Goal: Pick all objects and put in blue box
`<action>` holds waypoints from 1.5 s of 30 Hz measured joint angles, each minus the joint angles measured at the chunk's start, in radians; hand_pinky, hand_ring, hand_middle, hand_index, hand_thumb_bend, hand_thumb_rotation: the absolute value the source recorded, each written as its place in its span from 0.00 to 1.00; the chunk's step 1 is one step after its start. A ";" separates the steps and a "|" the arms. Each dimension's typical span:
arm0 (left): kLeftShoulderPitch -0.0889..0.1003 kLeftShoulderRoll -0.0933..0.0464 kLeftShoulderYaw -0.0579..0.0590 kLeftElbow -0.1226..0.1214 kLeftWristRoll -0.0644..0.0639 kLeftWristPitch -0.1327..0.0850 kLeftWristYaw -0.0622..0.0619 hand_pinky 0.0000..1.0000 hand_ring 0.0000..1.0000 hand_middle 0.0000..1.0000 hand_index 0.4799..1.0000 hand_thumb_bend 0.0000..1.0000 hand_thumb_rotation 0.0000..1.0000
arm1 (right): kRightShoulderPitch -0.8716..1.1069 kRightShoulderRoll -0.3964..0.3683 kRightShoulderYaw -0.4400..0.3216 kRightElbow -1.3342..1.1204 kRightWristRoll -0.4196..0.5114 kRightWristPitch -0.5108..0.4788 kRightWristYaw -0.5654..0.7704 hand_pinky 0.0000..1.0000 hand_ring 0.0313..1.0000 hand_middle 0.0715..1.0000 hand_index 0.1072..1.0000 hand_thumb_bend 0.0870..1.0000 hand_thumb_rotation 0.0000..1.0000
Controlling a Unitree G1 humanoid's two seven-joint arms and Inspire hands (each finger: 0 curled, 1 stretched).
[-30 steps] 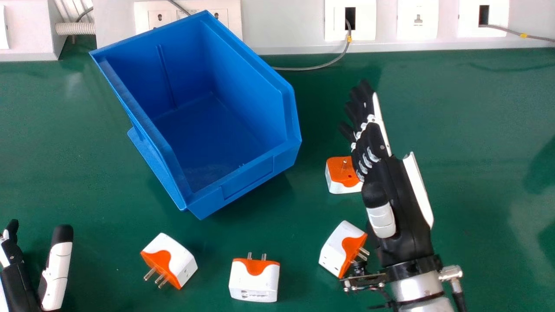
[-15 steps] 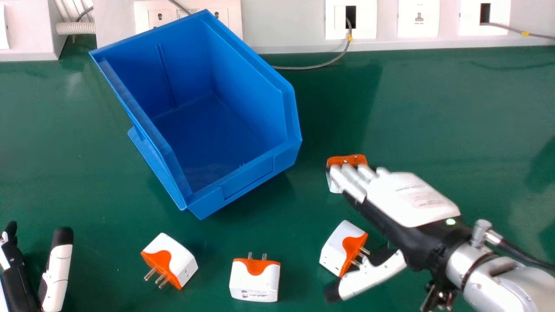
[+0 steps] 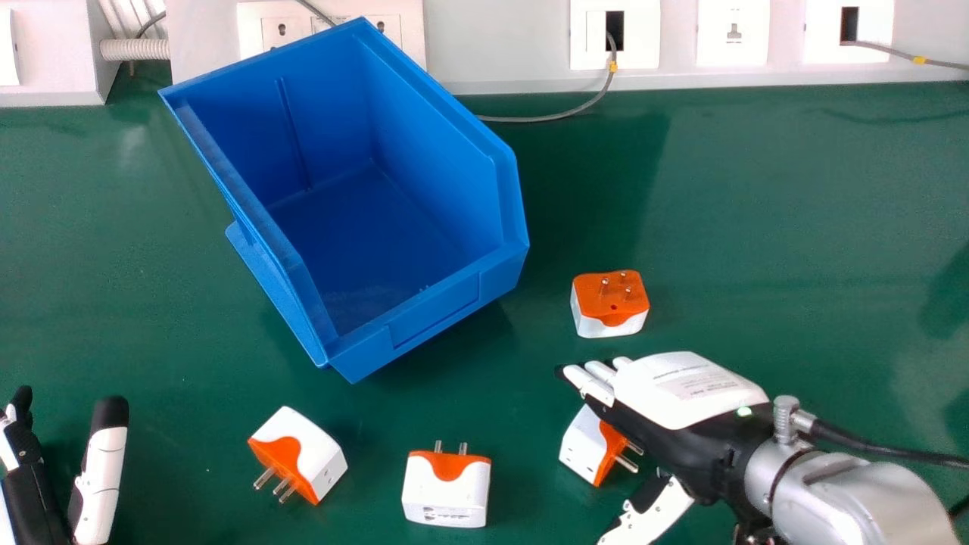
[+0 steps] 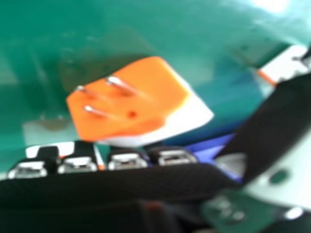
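My right hand (image 3: pixel 681 386) is open, its back turned up, fingers pointing left above the front right orange-and-white adapter (image 3: pixel 583 446) and partly hiding it. The thumb is spread on the near side. In the right hand view, an adapter (image 4: pixel 141 102) with metal prongs lies just past the fingers of the right hand (image 4: pixel 112 184), ungripped. Another adapter (image 3: pixel 609 303) lies farther back, prongs up. Two more adapters, one tilted (image 3: pixel 299 454) and one in the middle (image 3: pixel 447 492), lie before the blue box (image 3: pixel 435 325). My left hand (image 3: pixel 34 484) stays open at the lower left corner.
A white trunking with sockets (image 3: pixel 515 45) runs along the back of the green table (image 3: pixel 795 212), behind the blue box. A grey cable (image 3: pixel 545 118) curves over the table beside the box's back right side.
My right hand has turned from upright to back-up, swung across the rear adapter, then moved nearer over the front right one. The rear adapter is uncovered. The left hand and the box stay put.
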 measured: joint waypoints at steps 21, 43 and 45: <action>0.001 0.009 0.001 0.021 0.000 -0.001 0.001 0.98 0.98 0.97 1.00 1.00 0.97 | -0.341 0.089 0.121 0.742 0.105 -0.313 -0.618 0.56 0.70 0.81 0.74 0.73 0.06; 0.001 0.007 0.009 0.027 -0.016 -0.019 -0.028 0.98 0.98 0.97 1.00 1.00 0.95 | -0.348 0.124 0.132 0.857 0.259 -0.451 -0.750 0.34 0.40 0.44 0.47 0.45 0.00; 0.000 0.007 0.009 0.027 -0.017 -0.019 -0.029 0.98 0.98 0.97 1.00 1.00 0.95 | -0.344 0.123 0.130 0.855 0.265 -0.460 -0.749 0.34 0.40 0.45 0.47 0.45 0.00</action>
